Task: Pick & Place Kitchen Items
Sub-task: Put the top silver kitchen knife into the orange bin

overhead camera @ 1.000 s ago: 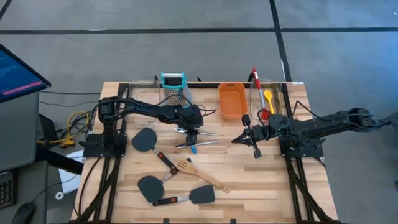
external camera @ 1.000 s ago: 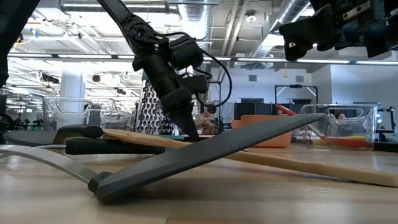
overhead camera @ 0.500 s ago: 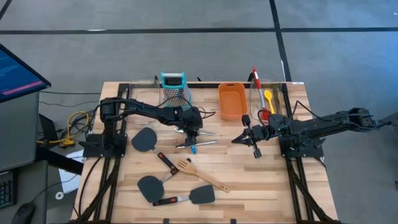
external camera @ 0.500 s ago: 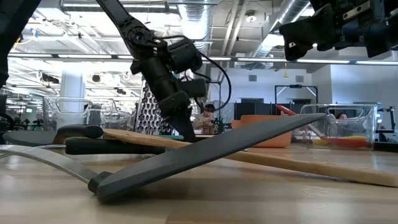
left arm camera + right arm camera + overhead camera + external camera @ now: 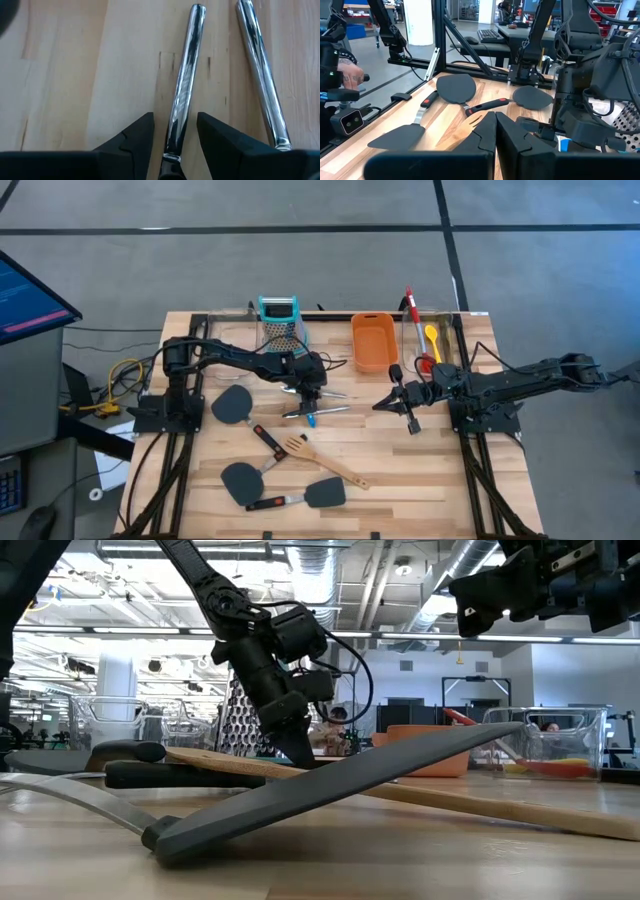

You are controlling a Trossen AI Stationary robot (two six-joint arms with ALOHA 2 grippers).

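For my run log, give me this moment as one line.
left gripper: open, astride metal handle of one utensil on table | right gripper: shut, empty, waiting at right

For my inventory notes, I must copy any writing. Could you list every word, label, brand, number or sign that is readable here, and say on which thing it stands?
No text can be read in any view.
Blue monitor screen beside the table: lines of writing, too small to read.
Teal-topped metal box grater: no label visible.
Orange rectangular plastic tub: no marking visible.
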